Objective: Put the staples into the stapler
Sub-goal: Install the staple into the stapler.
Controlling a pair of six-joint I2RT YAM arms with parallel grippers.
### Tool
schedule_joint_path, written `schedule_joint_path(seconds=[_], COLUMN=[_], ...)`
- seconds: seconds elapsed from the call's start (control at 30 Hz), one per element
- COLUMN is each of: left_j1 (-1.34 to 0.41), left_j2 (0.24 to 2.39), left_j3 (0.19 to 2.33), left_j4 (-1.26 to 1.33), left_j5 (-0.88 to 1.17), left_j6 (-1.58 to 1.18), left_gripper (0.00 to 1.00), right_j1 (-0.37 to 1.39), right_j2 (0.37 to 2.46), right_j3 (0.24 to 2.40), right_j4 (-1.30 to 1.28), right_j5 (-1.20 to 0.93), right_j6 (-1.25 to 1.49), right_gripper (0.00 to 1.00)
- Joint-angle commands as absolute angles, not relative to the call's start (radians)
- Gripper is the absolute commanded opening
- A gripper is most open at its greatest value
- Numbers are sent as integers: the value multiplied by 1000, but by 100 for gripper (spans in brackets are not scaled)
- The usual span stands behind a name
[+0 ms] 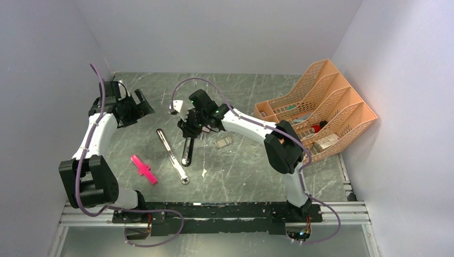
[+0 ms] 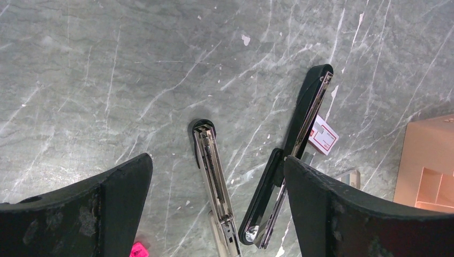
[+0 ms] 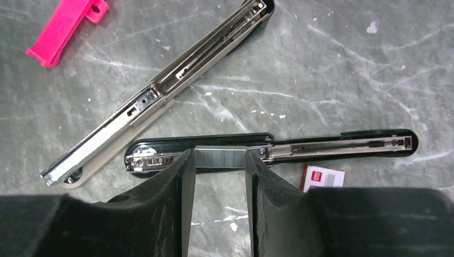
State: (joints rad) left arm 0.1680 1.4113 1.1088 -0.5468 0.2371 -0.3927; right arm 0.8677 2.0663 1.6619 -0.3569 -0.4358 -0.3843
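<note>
Pinching staples [image 3: 220,156] over stapler [image 3: 342,145], right gripper [image 3: 219,159], red-and-white box label [image 3: 322,178] illegible

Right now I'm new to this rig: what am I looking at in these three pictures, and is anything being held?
A robot's left arm and right arm are bolted to a table edge. One picture looks down from above; the other two come from a camera on each wrist. On the table lie a black stapler, opened flat, a silver-grey stapler, a pink plastic piece, a small staple box and an orange file rack. The right hand pinches a strip of staples over the black stapler. The left hand is open and empty.
</note>
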Motion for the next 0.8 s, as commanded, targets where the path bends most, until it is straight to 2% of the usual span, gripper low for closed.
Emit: schedule_joint_path(seconds=[0.0, 0.77], left_j1=[179, 179], left_j2=[1404, 1411], left_j3=[1120, 1118], left_j4=[-540, -535], left_j5=[270, 286], left_j6=[-386, -386], left_gripper=[96, 96], right_j1=[865, 873], right_j2=[2073, 2124], right_j3=[1662, 1638], right_j4=[-333, -362], right_j5=[-467, -461], right_j6=[-405, -411], right_gripper=[14, 14])
